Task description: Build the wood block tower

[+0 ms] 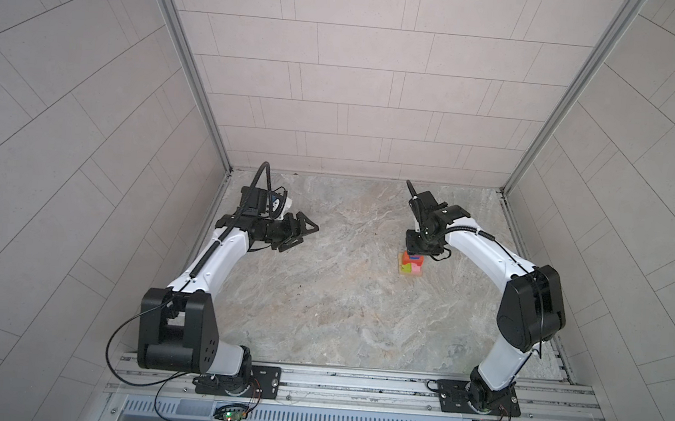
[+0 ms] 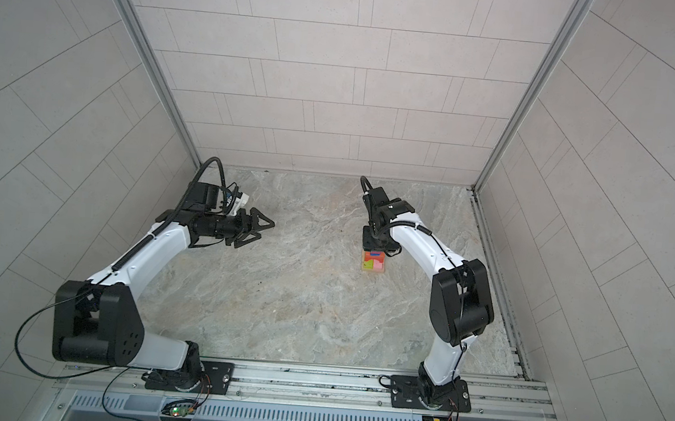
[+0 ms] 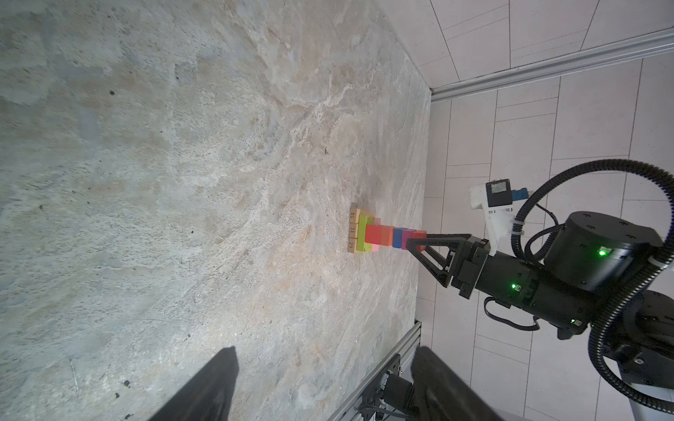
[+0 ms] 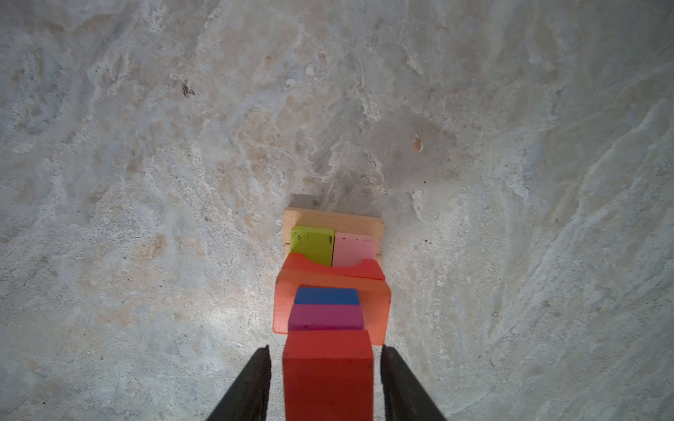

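Observation:
The wood block tower (image 1: 411,264) (image 2: 374,261) stands right of the table's middle. From the bottom it is tan bars (image 4: 333,217), a lime oblong (image 4: 313,242) beside a pink one (image 4: 353,248), a red notched piece (image 4: 302,264), an orange block (image 4: 375,310), a blue cube (image 4: 326,296), a magenta cube (image 4: 325,316) and a red cube (image 4: 328,368) on top. My right gripper (image 4: 325,351) points straight down over the tower, open, its fingers either side of the red cube with a gap on both sides. My left gripper (image 1: 309,234) hangs open and empty at the far left.
The marble tabletop (image 1: 340,303) is walled in by tiled panels at the back and on both sides. An aluminium rail (image 1: 354,384) with both arm bases runs along the front edge. The tower rises close to the right wrist (image 3: 467,262).

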`<move>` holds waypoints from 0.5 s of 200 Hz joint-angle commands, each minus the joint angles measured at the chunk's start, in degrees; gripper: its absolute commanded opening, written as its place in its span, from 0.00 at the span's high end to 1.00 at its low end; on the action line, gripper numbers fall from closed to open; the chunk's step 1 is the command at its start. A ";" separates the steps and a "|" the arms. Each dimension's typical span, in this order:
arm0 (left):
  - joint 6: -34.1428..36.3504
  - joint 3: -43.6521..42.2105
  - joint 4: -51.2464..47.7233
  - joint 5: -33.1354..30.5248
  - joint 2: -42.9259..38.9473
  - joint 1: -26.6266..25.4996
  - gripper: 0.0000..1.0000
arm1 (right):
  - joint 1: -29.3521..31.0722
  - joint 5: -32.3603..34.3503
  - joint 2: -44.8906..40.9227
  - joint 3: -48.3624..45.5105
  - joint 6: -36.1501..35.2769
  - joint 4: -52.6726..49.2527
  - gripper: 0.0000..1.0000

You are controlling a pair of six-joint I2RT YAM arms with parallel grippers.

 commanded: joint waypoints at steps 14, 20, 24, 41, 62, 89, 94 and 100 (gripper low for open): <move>-0.02 -0.54 0.64 0.67 -0.41 -0.21 0.18 | -0.09 1.12 -0.48 1.71 0.13 -1.91 0.43; 0.05 -0.55 0.63 0.66 -0.40 -0.23 0.18 | -0.09 1.17 -0.63 1.83 0.06 -2.00 0.42; -0.01 -0.54 0.64 0.67 -0.39 -0.26 0.18 | -0.07 1.25 -0.77 1.92 0.06 -2.03 0.41; 0.03 -0.59 0.64 0.67 -0.41 -0.26 0.18 | -0.09 1.61 -1.57 2.09 -0.26 -2.00 0.35; 0.02 -0.58 0.64 0.54 -0.36 -0.24 0.18 | -0.09 2.32 -3.09 2.43 -0.57 -2.02 0.31; 0.77 -0.49 0.30 -0.60 -0.65 -0.27 0.18 | -0.09 2.82 -5.19 2.63 -1.01 -2.03 0.30; 0.99 -0.49 0.28 -0.72 -0.70 -0.26 0.18 | -0.09 3.11 -5.68 2.56 -1.10 -1.94 0.29; 1.05 -0.54 0.41 -0.81 -0.92 -0.30 0.18 | -0.09 3.54 -6.49 2.40 -1.19 -1.79 0.27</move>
